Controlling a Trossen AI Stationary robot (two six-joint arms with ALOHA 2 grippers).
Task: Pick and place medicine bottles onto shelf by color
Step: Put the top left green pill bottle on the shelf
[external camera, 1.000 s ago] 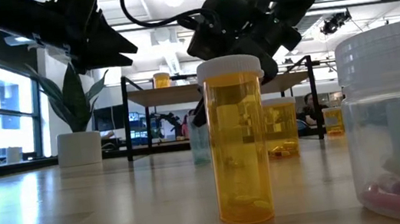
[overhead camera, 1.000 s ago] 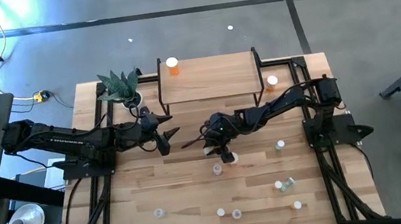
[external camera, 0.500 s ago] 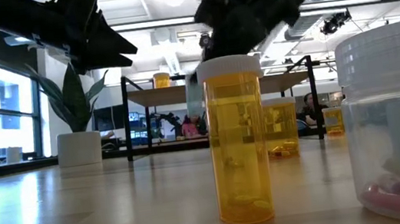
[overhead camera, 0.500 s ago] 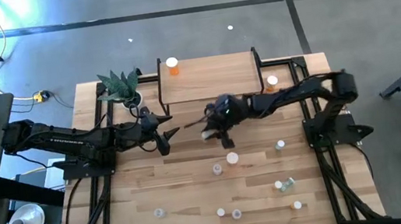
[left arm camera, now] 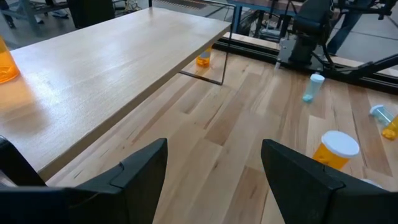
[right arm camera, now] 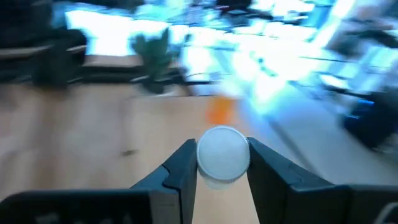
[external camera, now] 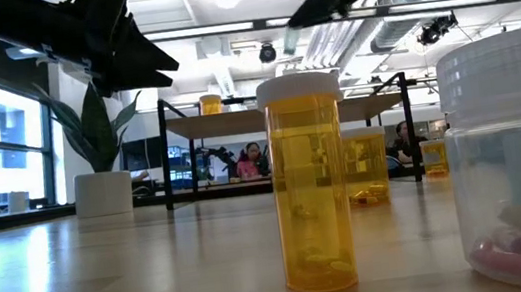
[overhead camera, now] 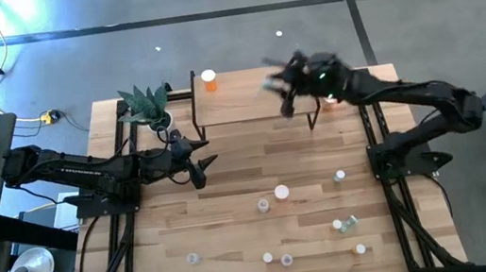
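- The right pincer [overhead camera: 282, 89] is seen over the right part of the shelf [overhead camera: 248, 102], raised above the board in the low view.
- A white-capped bottle [right arm camera: 222, 155] is pinched between the right pincer's fingers [right arm camera: 180, 171]; its body colour cannot be told.
- One orange bottle [overhead camera: 208, 80] is stood on the shelf's far left corner, at about 9 o'clock from the right pincer.
- A second orange bottle [overhead camera: 329, 99] is found on the table [overhead camera: 232, 195] just beside the shelf's right legs.
- The left pincer [overhead camera: 202, 167] is held above the table at 7 o'clock from the shelf, its fingers [left arm camera: 140, 171] spread and nothing between them.
- The remaining bottles are scattered over the near half of the table, well apart from the shelf, among them a white-capped one [overhead camera: 281, 192] near the middle.
- A potted plant [overhead camera: 147, 104] is placed at the shelf's left end.
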